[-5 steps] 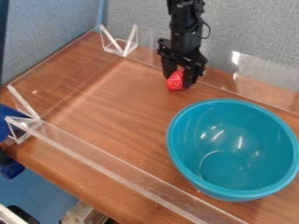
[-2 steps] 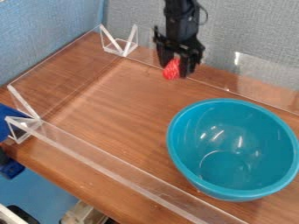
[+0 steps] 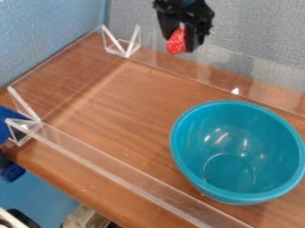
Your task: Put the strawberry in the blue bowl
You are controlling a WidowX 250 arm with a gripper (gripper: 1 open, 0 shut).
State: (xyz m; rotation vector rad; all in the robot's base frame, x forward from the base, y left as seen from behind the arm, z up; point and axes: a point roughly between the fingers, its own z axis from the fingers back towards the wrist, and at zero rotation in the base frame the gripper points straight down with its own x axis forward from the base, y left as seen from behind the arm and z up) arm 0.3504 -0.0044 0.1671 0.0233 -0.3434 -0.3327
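The strawberry (image 3: 177, 39), small and red, hangs well above the wooden table, pinched between the black fingers of my gripper (image 3: 181, 36) at the top of the view. The gripper is shut on it and points mostly downward. The blue bowl (image 3: 236, 151), large, teal and glossy, stands empty on the table at the lower right, well clear of the gripper and nearer the camera.
A low clear acrylic wall (image 3: 84, 151) runs along the table's left and front sides, with another clear panel (image 3: 244, 67) at the back. Clear triangular brackets (image 3: 119, 40) stand at the back left corner and at the left edge. Bare wood lies between gripper and bowl.
The gripper has lifted the strawberry off the table and risen high toward the top of the view. The bowl has not moved.
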